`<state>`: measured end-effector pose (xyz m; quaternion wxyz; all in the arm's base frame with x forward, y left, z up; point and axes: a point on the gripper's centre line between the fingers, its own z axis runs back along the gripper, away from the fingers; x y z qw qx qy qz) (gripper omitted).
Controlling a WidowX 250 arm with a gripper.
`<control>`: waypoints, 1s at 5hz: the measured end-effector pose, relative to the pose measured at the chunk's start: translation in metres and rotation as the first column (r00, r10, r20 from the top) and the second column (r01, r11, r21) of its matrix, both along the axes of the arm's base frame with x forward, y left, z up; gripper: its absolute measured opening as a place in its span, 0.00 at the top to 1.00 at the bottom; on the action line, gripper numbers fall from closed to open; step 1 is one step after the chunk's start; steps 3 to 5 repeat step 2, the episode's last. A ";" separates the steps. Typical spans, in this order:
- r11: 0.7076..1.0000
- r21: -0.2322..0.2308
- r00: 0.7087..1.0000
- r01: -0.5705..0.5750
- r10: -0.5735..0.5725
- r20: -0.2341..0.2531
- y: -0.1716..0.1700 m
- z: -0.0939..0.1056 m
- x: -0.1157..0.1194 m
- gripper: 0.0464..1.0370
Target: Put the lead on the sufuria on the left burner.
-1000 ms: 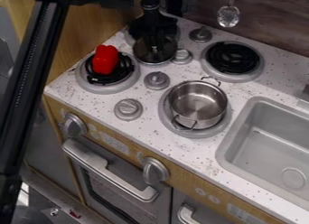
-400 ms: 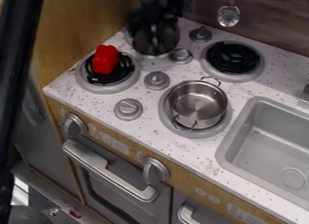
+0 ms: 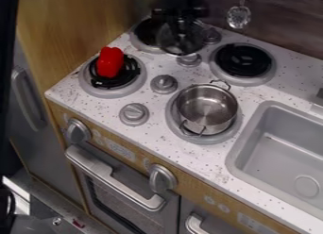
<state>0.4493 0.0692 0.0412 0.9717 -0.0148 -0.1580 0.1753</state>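
Gripper [image 3: 181,27] is held beyond and left of the sufuria [image 3: 206,108], which is set mouth up on its burner [image 3: 211,140] to be covered, and seems closed on the top of the lid [image 3: 179,43], presumably so the rim is left free for seating. Counted are one sink [image 3: 287,148], right of the sufuria, four burners [image 3: 243,61], one sufuria, one lid, and one red pepper [image 3: 110,62] left of the sufuria.

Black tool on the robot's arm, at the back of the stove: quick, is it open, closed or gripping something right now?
Black tool: closed, holding the round see-through lid with a metal rim.
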 end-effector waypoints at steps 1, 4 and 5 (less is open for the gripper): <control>0.997 0.003 0.996 0.077 -0.077 -0.041 -0.032 -0.009 -0.014 0.78; 0.991 0.018 0.985 0.133 -0.131 -0.112 -0.049 -0.027 -0.032 0.78; 0.991 0.018 0.985 0.133 -0.131 -0.112 -0.049 -0.027 -0.032 0.78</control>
